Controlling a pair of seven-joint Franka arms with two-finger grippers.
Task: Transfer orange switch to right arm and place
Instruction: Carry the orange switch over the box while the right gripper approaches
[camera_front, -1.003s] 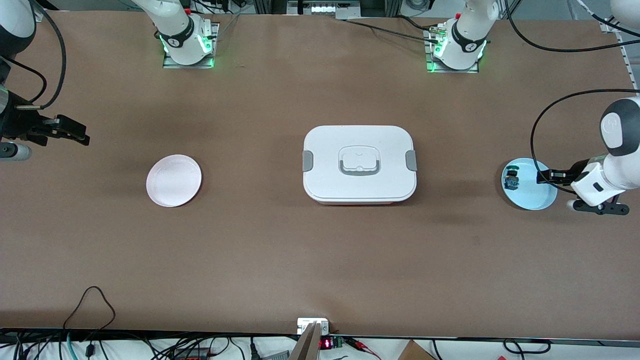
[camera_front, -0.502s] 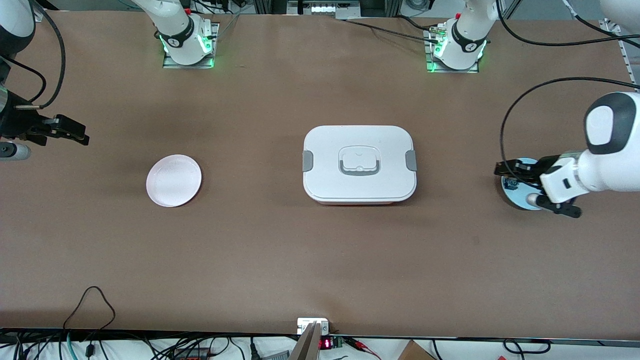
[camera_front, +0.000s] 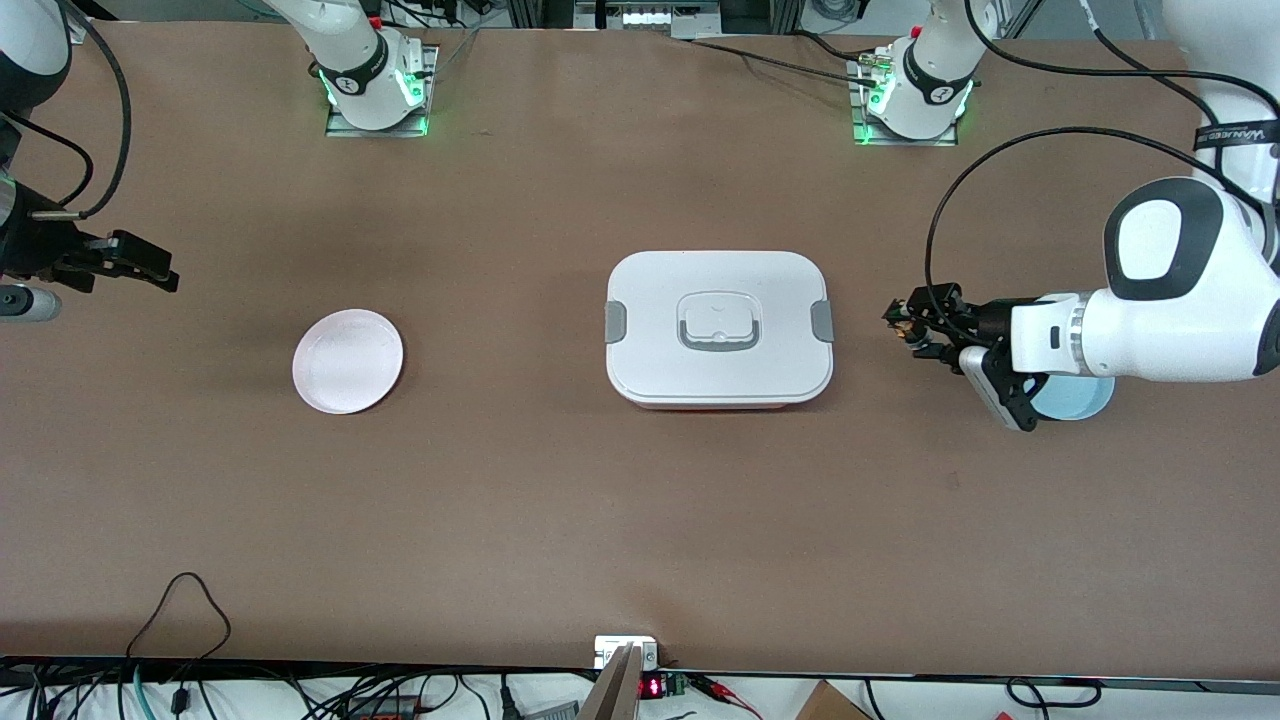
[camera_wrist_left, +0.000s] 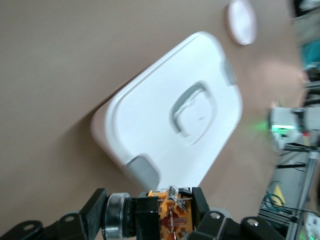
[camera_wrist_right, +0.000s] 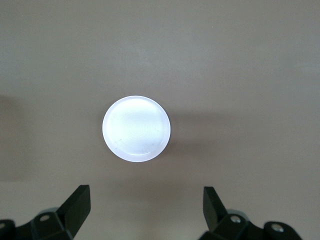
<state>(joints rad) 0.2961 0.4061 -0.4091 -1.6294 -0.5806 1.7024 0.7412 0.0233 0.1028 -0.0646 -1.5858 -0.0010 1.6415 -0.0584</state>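
Switch held over the table

The left gripper (camera_front: 903, 325), between the lidded white box (camera_front: 718, 328) and blue plate (camera_front: 1085, 398), clamped the orange switch (camera_wrist_left: 174, 220); the right gripper (camera_front: 150, 268) waited spread wide, the white plate (camera_front: 348, 361) bare.

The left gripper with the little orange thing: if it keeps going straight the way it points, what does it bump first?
Probably the white lidded box. The left gripper, shut on the orange switch, points at the box's grey side latch. Height is unclear, so it might pass over the lid.

A robotics lab: bolted arm bases (camera_front: 378, 75) on a paper-covered table (camera_front: 560, 500), cables (camera_front: 180, 600).
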